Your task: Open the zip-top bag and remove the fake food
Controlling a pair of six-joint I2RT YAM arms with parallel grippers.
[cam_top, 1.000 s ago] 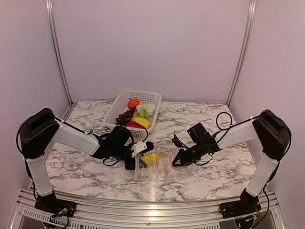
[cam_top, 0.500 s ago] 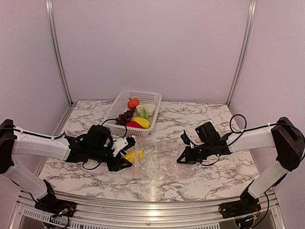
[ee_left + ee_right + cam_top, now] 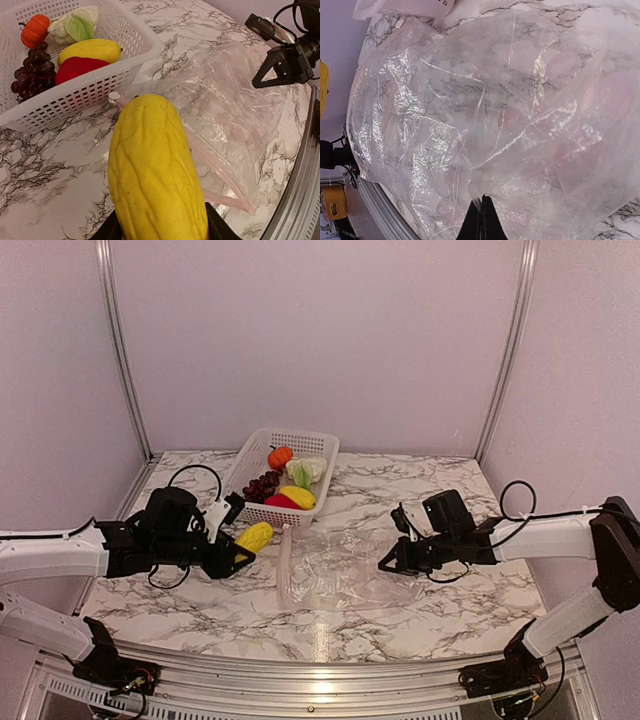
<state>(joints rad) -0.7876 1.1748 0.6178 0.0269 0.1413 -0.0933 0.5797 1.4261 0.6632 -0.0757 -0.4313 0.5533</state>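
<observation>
The clear zip-top bag (image 3: 340, 570) lies flat and empty on the marble table; it also shows in the left wrist view (image 3: 225, 115) and fills the right wrist view (image 3: 490, 115). My left gripper (image 3: 243, 545) is shut on a yellow fake-food piece (image 3: 253, 537), held left of the bag and just in front of the basket; that piece fills the left wrist view (image 3: 155, 170). My right gripper (image 3: 388, 566) is shut and empty, just above the bag's right part. The orange fruit (image 3: 280, 456), cabbage (image 3: 306, 470), grapes (image 3: 262, 486), red piece (image 3: 281, 502) and another yellow piece (image 3: 298, 496) lie in the basket.
The white perforated basket (image 3: 262, 445) stands at the back middle of the table, also in the left wrist view (image 3: 90, 90). Purple walls and metal posts enclose the table. A metal rail runs along the near edge (image 3: 320, 680).
My left gripper has drawn the yellow piece out of the bag and carried it left and back toward the basket. My right gripper has shifted slightly right, clear above the bag, which has flattened.
</observation>
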